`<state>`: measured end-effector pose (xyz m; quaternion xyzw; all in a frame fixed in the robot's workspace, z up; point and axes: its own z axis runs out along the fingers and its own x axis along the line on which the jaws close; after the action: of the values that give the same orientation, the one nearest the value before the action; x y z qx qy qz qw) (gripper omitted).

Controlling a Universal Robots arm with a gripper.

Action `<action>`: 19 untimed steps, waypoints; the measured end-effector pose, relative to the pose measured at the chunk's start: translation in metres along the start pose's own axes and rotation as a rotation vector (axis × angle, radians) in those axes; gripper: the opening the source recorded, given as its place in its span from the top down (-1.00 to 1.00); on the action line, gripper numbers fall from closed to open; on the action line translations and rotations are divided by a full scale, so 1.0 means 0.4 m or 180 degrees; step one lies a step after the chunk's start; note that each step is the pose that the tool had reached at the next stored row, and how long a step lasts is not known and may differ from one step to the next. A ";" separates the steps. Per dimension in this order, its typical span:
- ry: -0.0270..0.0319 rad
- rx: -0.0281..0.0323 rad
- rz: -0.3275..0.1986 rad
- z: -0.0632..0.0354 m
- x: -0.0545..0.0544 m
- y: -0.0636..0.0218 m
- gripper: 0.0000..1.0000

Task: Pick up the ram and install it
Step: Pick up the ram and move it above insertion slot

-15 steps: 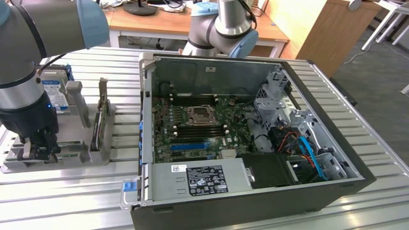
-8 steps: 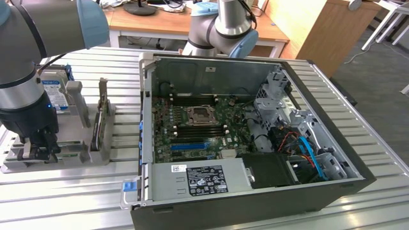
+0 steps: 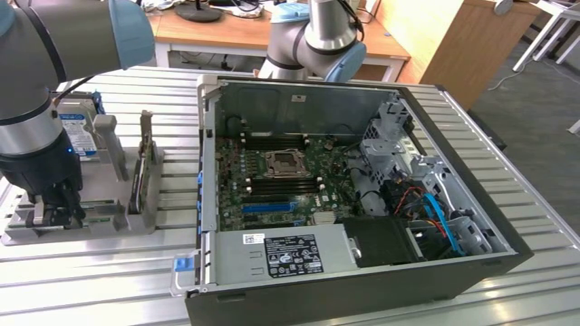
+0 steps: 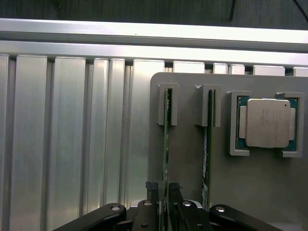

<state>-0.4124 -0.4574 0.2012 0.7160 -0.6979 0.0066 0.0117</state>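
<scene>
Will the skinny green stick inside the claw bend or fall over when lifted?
Probably stays stiff: the ram is a flat circuit board standing straight on its thin edge. Likely light, being so slim. Lifted out of the grey holder it might tip, so the claw around it should steady it.

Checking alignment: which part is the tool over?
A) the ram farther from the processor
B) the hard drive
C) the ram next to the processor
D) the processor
A: in the wrist view the tool straddles the far ram, with the other ram between it and the processor.
</scene>
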 end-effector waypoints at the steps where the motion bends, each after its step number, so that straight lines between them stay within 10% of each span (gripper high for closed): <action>1: 0.0000 0.0000 0.0000 0.000 0.000 0.000 0.55; 19: 0.0000 0.0000 0.0000 0.000 0.000 0.000 0.70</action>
<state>-0.4124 -0.4574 0.2011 0.7160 -0.6979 0.0065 0.0117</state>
